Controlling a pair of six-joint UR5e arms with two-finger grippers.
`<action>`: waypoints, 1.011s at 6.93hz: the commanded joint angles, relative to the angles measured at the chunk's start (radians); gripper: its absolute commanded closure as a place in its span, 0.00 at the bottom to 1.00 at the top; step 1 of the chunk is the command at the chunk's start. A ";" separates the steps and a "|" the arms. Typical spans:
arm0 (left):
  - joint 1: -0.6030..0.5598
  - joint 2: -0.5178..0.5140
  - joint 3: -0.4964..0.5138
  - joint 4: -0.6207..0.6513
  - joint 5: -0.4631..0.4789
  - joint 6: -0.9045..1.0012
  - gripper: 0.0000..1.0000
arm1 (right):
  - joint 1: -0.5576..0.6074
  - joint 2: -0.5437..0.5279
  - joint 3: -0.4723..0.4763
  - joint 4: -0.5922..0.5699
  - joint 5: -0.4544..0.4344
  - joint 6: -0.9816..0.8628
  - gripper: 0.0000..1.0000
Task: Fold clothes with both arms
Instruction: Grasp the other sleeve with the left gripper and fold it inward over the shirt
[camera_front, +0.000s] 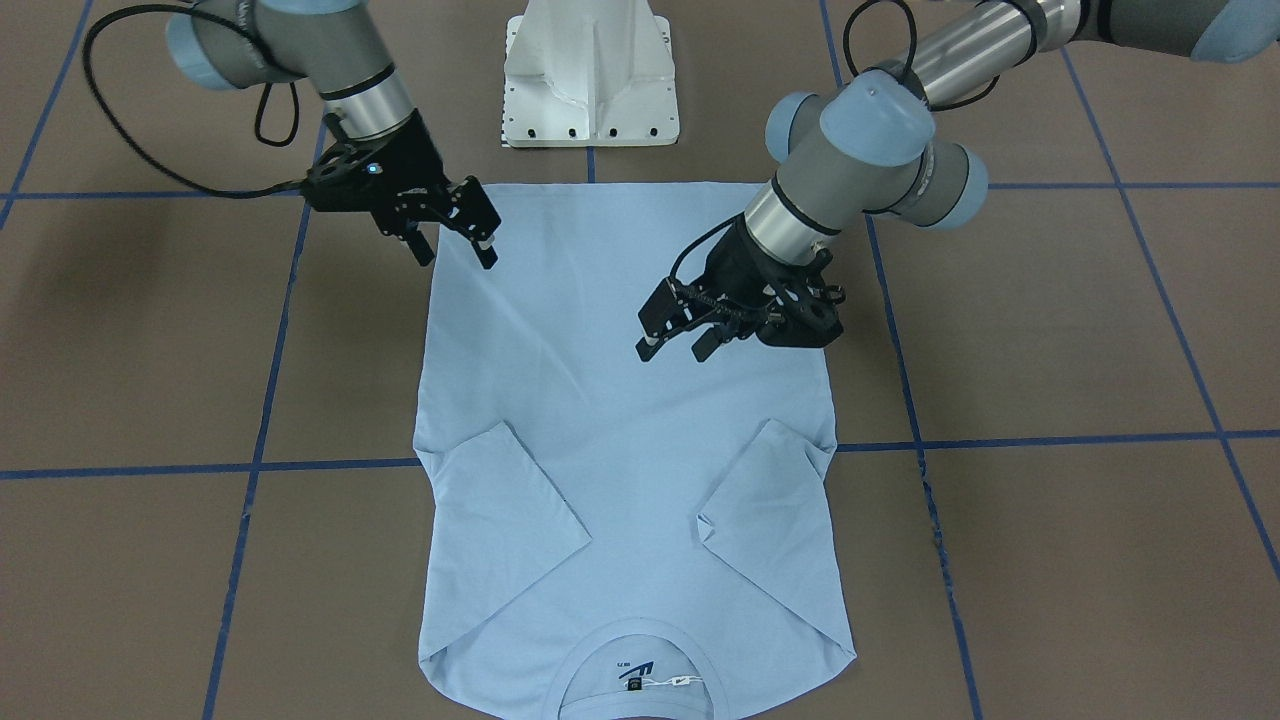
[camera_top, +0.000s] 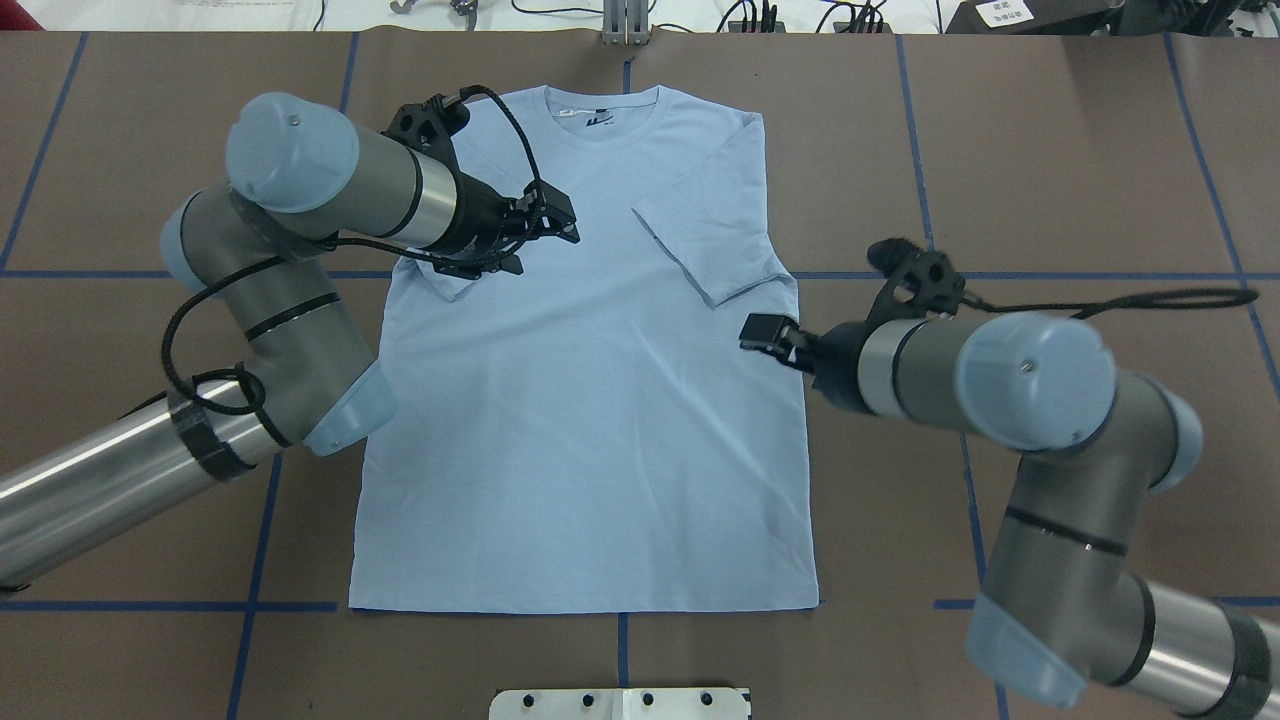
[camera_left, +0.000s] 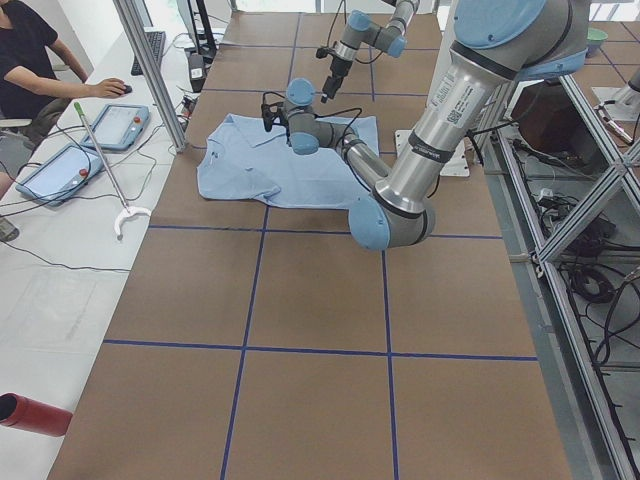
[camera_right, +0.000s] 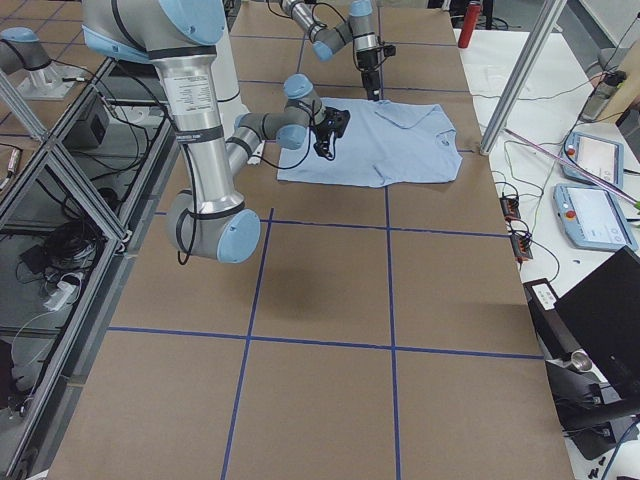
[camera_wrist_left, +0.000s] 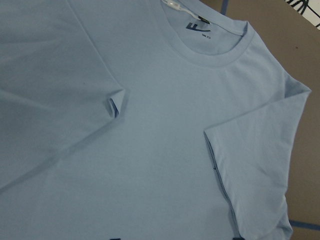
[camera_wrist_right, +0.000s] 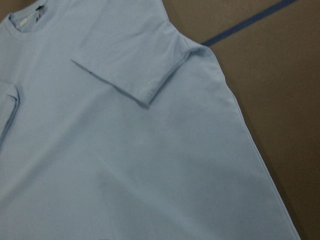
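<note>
The light blue T-shirt lies flat on the brown table, collar away from the robot, both sleeves folded inward. Its dark neck label shows; the palm-tree print is not visible. My left gripper is open and hovers over the shirt near its left sleeve, and it also shows in the front-facing view. My right gripper is open and hovers at the shirt's right edge below the right sleeve; in the overhead view it is partly hidden. Both wrist views show the shirt and part of the table.
The white pedestal base stands at the robot's side of the table, near the hem. Blue tape lines cross the brown surface. A person and tablets sit beyond the far table edge. A red bottle lies off the table.
</note>
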 joint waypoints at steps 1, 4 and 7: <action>0.006 0.040 -0.066 0.005 0.003 -0.020 0.19 | -0.173 0.001 0.066 -0.224 -0.057 0.178 0.10; 0.000 0.051 -0.100 0.014 0.008 -0.021 0.16 | -0.241 -0.099 0.060 -0.218 -0.059 0.292 0.15; -0.001 0.051 -0.103 0.037 0.012 -0.020 0.16 | -0.294 -0.125 0.044 -0.215 -0.085 0.315 0.20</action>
